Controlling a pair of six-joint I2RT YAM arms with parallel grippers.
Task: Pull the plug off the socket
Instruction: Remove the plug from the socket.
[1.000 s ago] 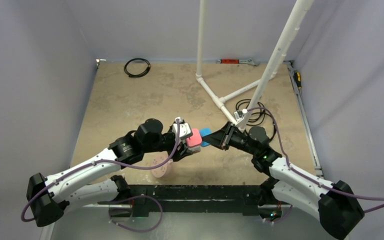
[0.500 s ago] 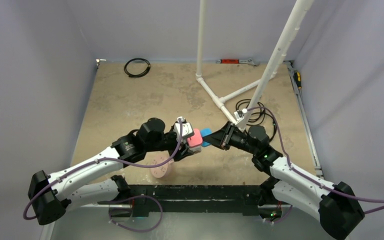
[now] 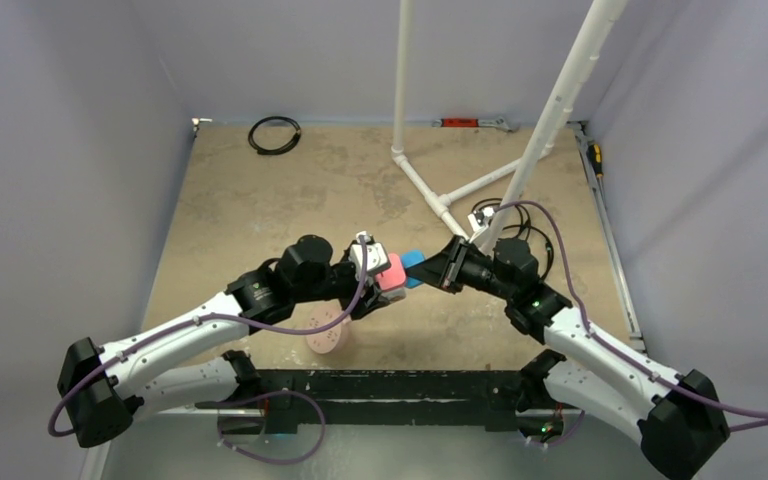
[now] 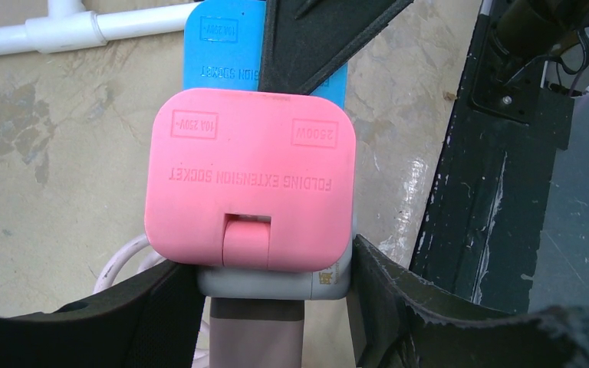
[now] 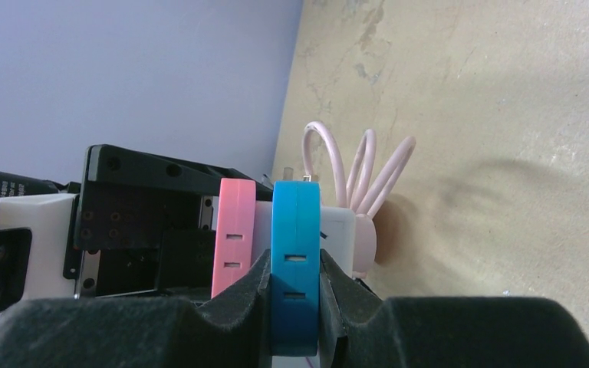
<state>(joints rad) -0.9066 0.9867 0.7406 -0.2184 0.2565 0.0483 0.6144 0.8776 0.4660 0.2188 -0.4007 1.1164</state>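
Observation:
My left gripper is shut on the white-grey socket cube, one finger on each side. The flat pink plug head sits flush on the cube's top face. A flat blue slab of the same shape juts out behind it. My right gripper is shut on this blue slab, edge-on, right beside the pink head and the white cube. The pink cable loops hang behind the cube. In the top view the pink head and the blue slab meet between both grippers, above the table.
A round pink disc hangs under the left arm. A white pipe frame stands at the back centre and right. Black cable coils lie at the back left and by the right arm. Tools lie along the back edge.
The right arm has turned its gripper a little. The left arm moved slightly. Both grips are unchanged, and the pink head stays on the cube.

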